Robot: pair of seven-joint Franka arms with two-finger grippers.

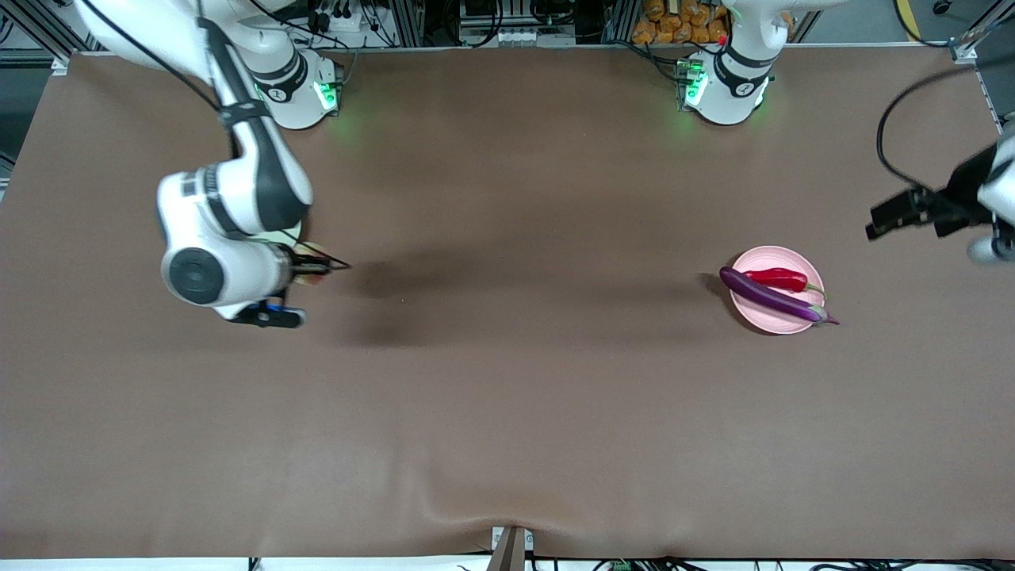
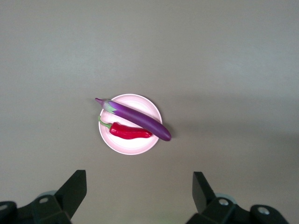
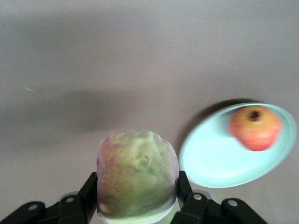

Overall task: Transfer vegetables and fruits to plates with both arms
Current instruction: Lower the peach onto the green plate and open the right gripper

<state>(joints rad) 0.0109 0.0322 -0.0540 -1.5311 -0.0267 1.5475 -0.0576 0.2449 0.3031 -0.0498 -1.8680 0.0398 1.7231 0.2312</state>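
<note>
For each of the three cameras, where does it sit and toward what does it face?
Front view: high across the table, facing both arm bases; shows pink plate, left gripper.
Left wrist view: above the pink plate with eggplant, chili pepper; own fingers.
Right wrist view: right gripper holds peach beside green plate, pomegranate.
Front and left wrist views share the pink plate.

A brown matte covering (image 1: 507, 381) spreads over the whole counter and buckles in a slight ripple at the middle of the edge nearest the front camera. Along the opposite edge runs a metal frame (image 1: 444, 24) hung with cables and a power strip (image 1: 349, 16), and a heap of orange-yellow items (image 1: 682, 24) sits near the left arm's end. Soft shadows darken the counter's middle.
</note>
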